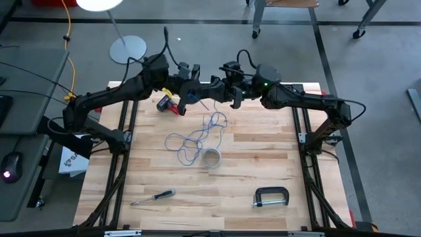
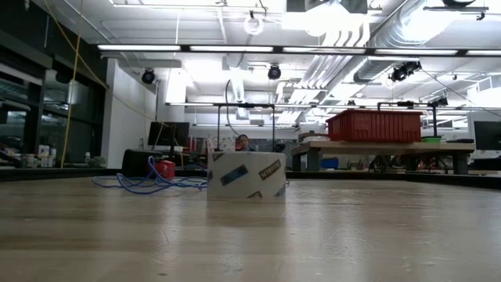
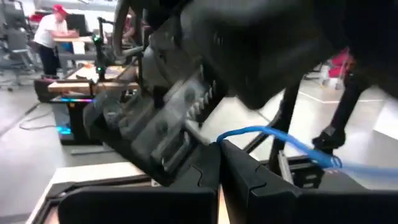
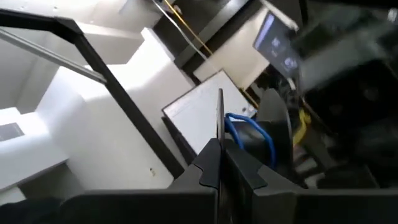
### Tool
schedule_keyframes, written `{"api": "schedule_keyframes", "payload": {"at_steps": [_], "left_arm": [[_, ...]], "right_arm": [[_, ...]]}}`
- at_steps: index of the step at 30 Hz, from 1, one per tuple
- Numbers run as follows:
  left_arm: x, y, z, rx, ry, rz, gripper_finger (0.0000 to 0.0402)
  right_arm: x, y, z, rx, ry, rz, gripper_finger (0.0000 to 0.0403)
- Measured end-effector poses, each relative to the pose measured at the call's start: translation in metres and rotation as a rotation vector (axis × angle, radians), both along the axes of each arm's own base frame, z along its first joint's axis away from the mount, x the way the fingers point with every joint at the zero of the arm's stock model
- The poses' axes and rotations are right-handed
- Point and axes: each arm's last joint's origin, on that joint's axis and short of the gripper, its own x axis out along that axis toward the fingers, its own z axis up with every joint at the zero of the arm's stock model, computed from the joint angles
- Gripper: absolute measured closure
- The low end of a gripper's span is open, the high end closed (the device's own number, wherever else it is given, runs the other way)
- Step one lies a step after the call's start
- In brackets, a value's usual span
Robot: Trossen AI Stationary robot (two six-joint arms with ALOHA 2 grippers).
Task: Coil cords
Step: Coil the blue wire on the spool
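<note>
Left gripper pinching blue cord [image 1: 197,137], right gripper holding its black spool, aloft at table's far edge; trailing tangle risking snagging tape roll [image 1: 210,158].

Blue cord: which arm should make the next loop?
Probably the left. The left gripper has its fingers shut on the blue cord, ready to wind it. The right gripper sits close beside it, holding the black spool.
</note>
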Motion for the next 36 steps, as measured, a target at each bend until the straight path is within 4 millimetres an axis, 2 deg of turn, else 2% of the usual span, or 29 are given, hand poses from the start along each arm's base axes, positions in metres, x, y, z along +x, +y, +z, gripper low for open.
{"api": "schedule_keyframes", "payload": {"at_steps": [5, 14, 26, 29, 36], "left_arm": [[-0.012, -0.002, 0.016, 0.065, -0.033, 0.039, 0.0401], [-0.015, 0.005, 0.017, 0.087, -0.057, 0.063, 0.0401], [-0.021, 0.017, 0.028, 0.146, -0.16, 0.184, 0.0401], [-0.029, 0.019, 0.033, 0.18, -0.178, 0.246, 0.0401], [-0.062, 0.011, 0.055, 0.331, -0.245, 0.389, 0.0401]], "right_arm": [[0.002, 0.003, -0.004, 0.001, 0.023, 0.044, 0.0403], [0.003, 0.002, -0.005, 0.02, 0.035, 0.014, 0.0403], [0.006, 0.004, -0.017, 0.041, 0.164, 0.052, 0.0403], [0.006, 0.001, -0.018, 0.036, 0.179, 0.032, 0.0403], [0.005, -0.008, -0.02, 0.029, 0.195, 0.008, 0.0403]]}}
